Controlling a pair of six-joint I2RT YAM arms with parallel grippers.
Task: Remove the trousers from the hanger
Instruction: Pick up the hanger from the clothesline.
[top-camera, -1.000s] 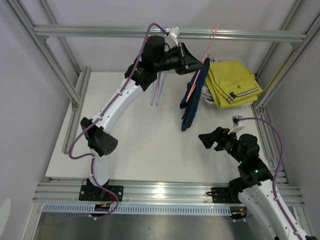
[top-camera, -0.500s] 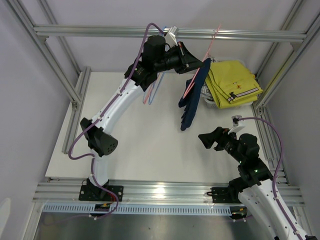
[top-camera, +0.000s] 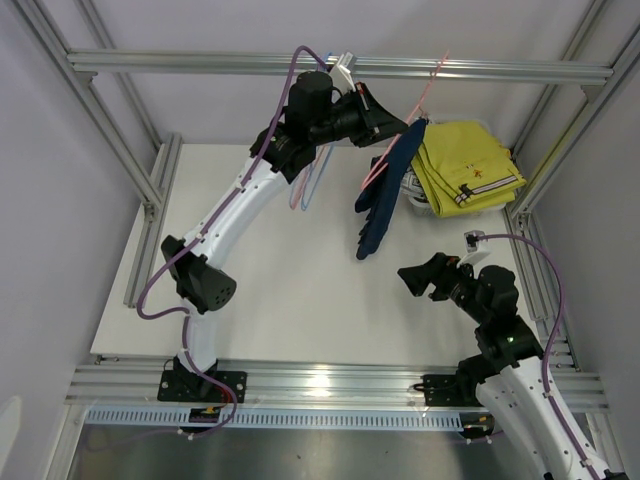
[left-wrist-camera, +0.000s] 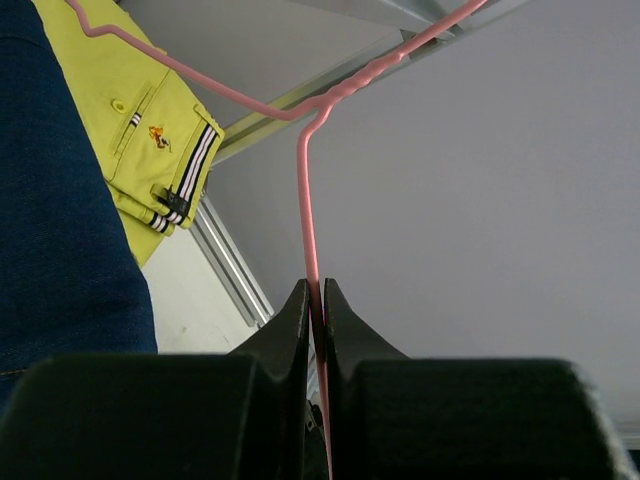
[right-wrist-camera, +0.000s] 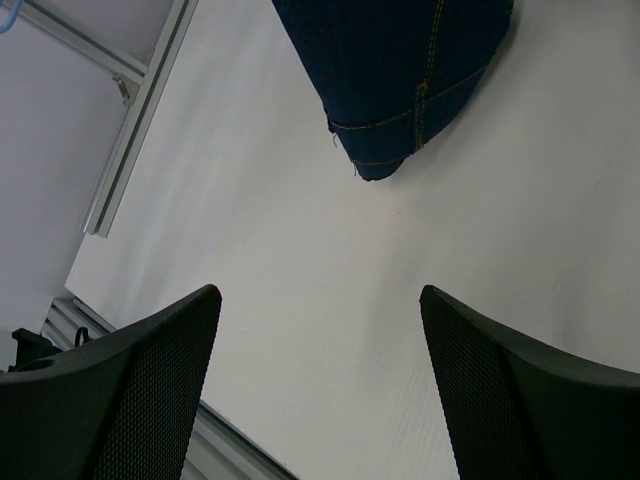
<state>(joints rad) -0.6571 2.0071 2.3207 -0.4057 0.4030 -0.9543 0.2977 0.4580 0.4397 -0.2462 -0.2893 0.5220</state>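
Dark navy trousers (top-camera: 383, 195) hang draped over a pink wire hanger (top-camera: 392, 152), whose hook reaches up to the top rail (top-camera: 500, 70). My left gripper (top-camera: 398, 126) is shut on the hanger's wire just above the trousers. In the left wrist view the pink hanger (left-wrist-camera: 304, 180) runs between the closed fingers of the gripper (left-wrist-camera: 314, 290), with the navy trousers (left-wrist-camera: 50, 200) at left. Folded yellow trousers (top-camera: 465, 165) lie at the back right. My right gripper (top-camera: 412, 281) stands open below the navy trousers' hem (right-wrist-camera: 400, 60), not touching it.
Empty pink and blue hangers (top-camera: 308, 185) dangle from the rail behind the left arm. A white mount (top-camera: 345, 68) sits on the left arm's wrist, in front of the rail. Aluminium frame posts (top-camera: 150, 190) border the white table (top-camera: 290, 290) on both sides.
The left gripper's jaws have tightened on the hanger wire. The hanger and navy trousers have shifted slightly left, and the empty hangers behind have swung.
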